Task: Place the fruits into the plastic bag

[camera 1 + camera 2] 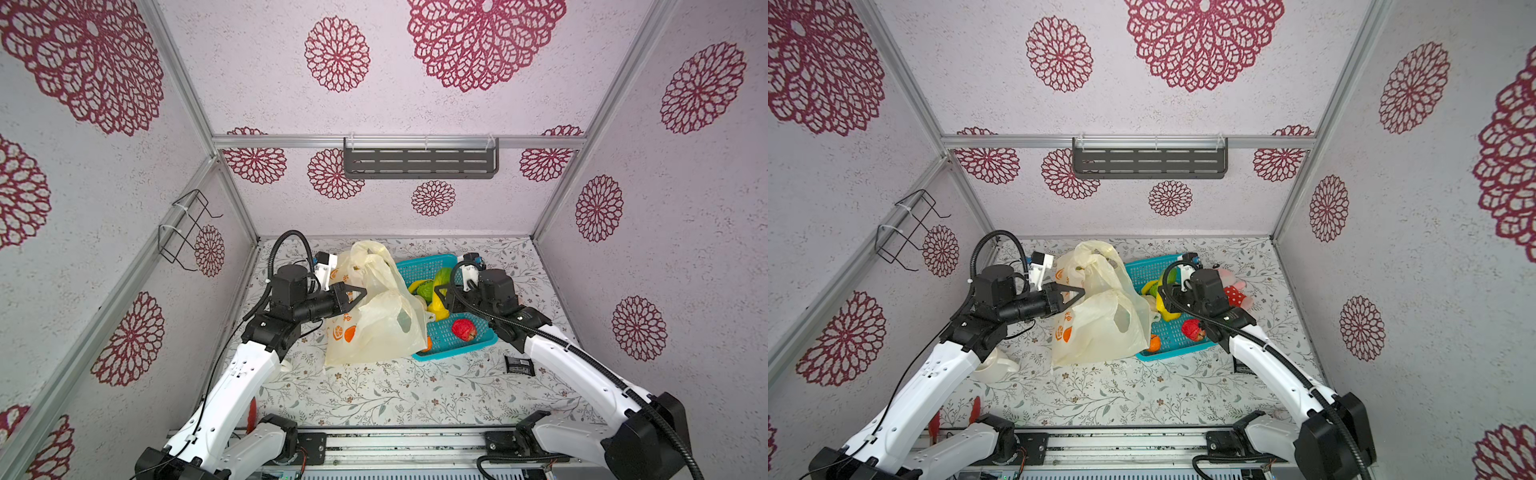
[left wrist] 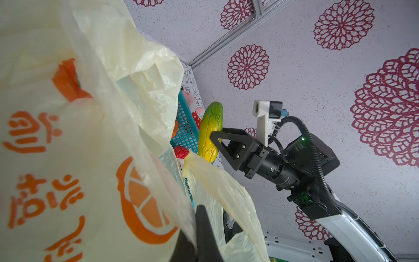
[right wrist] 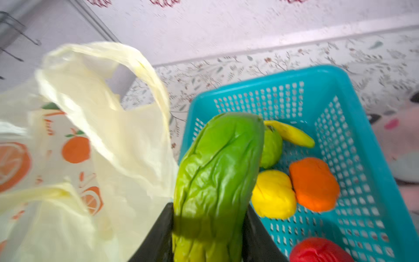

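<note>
Surface: floral-print counter (image 1: 374, 395); pale walls (image 1: 415, 112) with crimson rosettes.
Bag: one translucent pale-yellow plastic bag (image 1: 382, 320), orange-slice print, upright on the counter, touching one turquoise mesh basket (image 1: 422, 266).
Left: left claw (image 1: 363, 292) clenched on the bag's film.
Right: right claw (image 2: 215, 138) grasping the green-yellow oblong fruit (image 3: 215, 177) above the basket.
Basket count, right wrist view: five fruits: yellow banana (image 3: 292, 136), green ball (image 3: 271, 149), yellow ball (image 3: 273, 195), orange ball (image 3: 314, 183), red ball (image 3: 317, 250).

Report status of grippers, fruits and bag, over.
Left gripper shut on bag. Right gripper shut on green fruit, above basket. Other fruits in basket. Way to bag looks free.
</note>
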`<state>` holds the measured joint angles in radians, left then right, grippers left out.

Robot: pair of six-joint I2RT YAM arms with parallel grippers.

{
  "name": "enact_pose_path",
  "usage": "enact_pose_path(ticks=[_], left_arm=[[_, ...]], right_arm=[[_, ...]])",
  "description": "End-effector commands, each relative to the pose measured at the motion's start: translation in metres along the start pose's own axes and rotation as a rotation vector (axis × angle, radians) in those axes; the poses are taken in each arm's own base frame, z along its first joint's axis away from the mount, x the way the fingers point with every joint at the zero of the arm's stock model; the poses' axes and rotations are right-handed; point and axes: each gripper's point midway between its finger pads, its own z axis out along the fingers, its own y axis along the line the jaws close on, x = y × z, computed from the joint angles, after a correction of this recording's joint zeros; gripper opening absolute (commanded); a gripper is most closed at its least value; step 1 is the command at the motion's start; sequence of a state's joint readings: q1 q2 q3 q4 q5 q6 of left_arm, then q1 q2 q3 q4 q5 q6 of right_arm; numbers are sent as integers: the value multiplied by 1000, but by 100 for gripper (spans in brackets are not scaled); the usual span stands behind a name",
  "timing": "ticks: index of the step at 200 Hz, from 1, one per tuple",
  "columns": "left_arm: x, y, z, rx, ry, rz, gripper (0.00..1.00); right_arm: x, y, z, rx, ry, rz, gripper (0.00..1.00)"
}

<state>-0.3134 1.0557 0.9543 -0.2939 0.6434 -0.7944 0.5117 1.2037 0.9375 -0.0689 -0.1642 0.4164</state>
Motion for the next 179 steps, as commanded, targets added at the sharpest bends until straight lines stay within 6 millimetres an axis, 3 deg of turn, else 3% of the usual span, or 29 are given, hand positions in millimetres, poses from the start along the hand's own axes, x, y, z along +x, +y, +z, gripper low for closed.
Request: enact_pose_path(ticks=[1, 25, 47, 84, 131, 150, 179], left_arm=[[2, -7, 4, 37, 6, 37, 0], [5, -10, 7, 48, 9, 45, 0], [10, -11, 9, 54, 18, 40, 0], [17, -10, 13, 54, 26, 39, 0], [25, -9, 19, 72, 28, 22, 0], [28, -7, 21, 83, 26, 2, 0], [31, -2, 19, 74, 12, -15, 0]], right_arm=[[-8, 35, 10, -171, 0, -62, 13], [12, 71, 23, -332, 65, -106, 13], [35, 108, 23, -477, 127, -173, 13], [67, 143, 30, -617, 242, -192, 13], [111, 151, 78, -548, 422, -205, 15], [129, 142, 100, -455, 483, -196, 15], [149, 112, 123, -283, 551, -169, 14]])
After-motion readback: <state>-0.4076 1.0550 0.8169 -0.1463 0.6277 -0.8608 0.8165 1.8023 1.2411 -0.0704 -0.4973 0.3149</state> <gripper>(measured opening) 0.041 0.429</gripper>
